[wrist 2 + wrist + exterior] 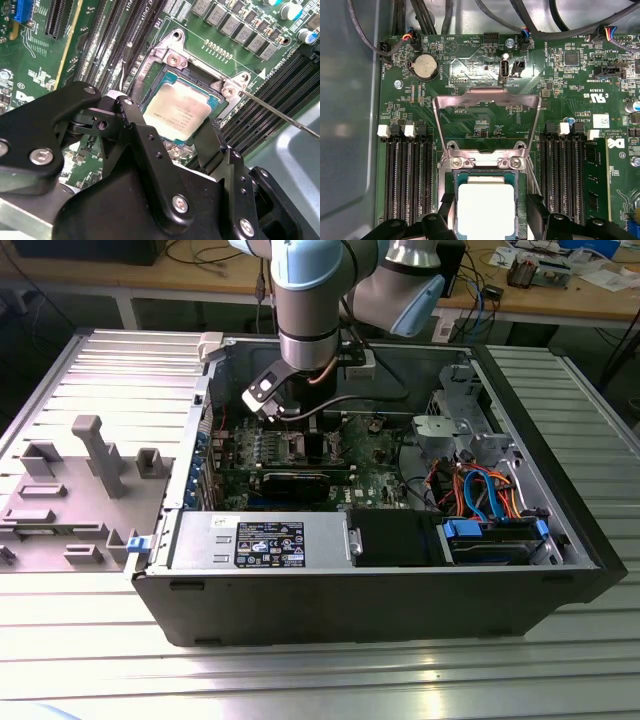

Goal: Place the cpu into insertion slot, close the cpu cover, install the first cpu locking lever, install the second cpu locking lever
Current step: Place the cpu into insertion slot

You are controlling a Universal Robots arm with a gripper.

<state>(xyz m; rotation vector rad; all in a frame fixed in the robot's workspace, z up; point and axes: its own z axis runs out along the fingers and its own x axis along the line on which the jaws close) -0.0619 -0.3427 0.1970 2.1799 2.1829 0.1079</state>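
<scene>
Two gripper (490, 200) fingers (446, 210) spread either side of cpu (486, 210), holding nothing. It sits in insertion slot (485, 161) w/ cpu cover (487, 97) flipped open

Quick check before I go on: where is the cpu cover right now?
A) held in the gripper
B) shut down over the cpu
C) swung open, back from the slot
C: in the first wrist view the cpu cover is swung back past its hinge, and the cpu lies uncovered in the insertion slot.
</scene>
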